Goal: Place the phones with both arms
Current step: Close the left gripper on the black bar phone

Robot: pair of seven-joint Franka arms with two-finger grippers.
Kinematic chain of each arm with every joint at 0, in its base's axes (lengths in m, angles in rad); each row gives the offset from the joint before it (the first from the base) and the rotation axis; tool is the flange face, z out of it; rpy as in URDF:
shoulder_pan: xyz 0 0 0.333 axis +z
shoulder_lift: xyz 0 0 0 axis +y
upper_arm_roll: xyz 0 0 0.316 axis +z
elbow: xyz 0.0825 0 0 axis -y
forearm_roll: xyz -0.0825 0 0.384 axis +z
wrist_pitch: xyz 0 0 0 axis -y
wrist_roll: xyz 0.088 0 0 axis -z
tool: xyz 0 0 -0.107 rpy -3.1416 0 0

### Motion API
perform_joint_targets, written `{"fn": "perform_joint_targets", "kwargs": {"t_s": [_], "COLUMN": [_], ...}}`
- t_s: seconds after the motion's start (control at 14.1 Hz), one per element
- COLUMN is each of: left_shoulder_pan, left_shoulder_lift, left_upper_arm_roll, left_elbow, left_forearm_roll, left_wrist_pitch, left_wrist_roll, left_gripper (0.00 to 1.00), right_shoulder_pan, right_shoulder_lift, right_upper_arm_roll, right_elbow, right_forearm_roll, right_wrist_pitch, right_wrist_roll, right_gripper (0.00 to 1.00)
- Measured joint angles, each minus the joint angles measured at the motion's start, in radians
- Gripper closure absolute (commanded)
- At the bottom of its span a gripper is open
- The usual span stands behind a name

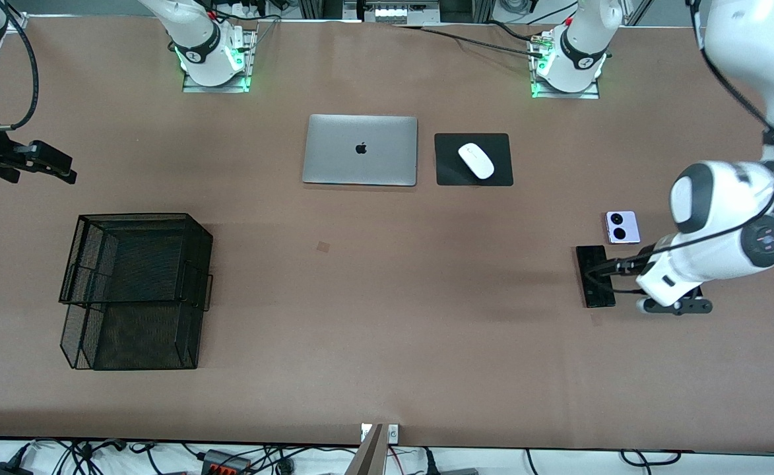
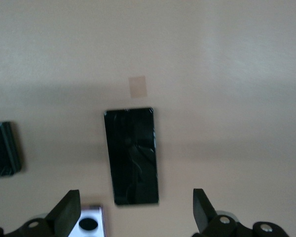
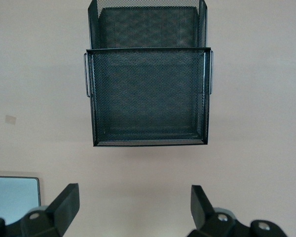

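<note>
Left gripper (image 2: 133,212): fingers spread wide, nothing between them, touching nothing. It hangs in the air over the table at the left arm's end, above the cluster of phones. In the left wrist view both fingertips (image 2: 69,207) frame the slim phone (image 2: 132,155) without contact. Left arm (image 1: 723,218) comes down from its base, elbow bent, wrist section turned toward the table centre, cable looped along it.

Right gripper (image 3: 133,210): fingers likewise fully apart, empty. In the front view it (image 1: 50,161) sits at the right arm's end of the table, up in the air, over bare table beside the mesh tray (image 1: 136,284). Right arm waits there, forearm mostly out of frame.

Phones: slim phone (image 1: 595,276) lies flat on the table, long axis running toward the front camera. Lilac phone (image 1: 622,227) lies flat just beside it, farther from the front camera, lenses up; a corner of it (image 2: 89,222) shows in the left wrist view by the fingertip. Black squarish phone (image 2: 2,155) is seen only in the left wrist view, flat, near the slim phone, apart from it.

Other: laptop (image 1: 360,150) closed, mid-table; mouse (image 1: 476,160) on a black pad (image 1: 449,175) beside it, toward the left arm's end. Mesh tray, two-tiered, empty (image 3: 148,94).
</note>
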Motion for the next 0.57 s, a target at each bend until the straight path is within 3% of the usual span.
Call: {"fn": "perform_joint_targets", "kwargs": {"t_s": [0.57], "left_shoulder_pan": [0.024], "left_shoulder_lift": [0.076], "left_upper_arm_roll": [0.001], "left_elbow": [-0.215], "left_forearm_roll": [0.032], "left_wrist_pitch": [0.407], "left_wrist_roll": [0.002], "left_gripper": [0.0], "right_shoulder_pan": [0.0], "right_shoulder_lift": [0.0], "right_upper_arm_roll": [0.0], "right_elbow": [0.0], "right_forearm_roll": [0.0], "right_wrist_pitch": [0.0], "right_wrist_roll": [0.0], "right_gripper": [0.0]}}
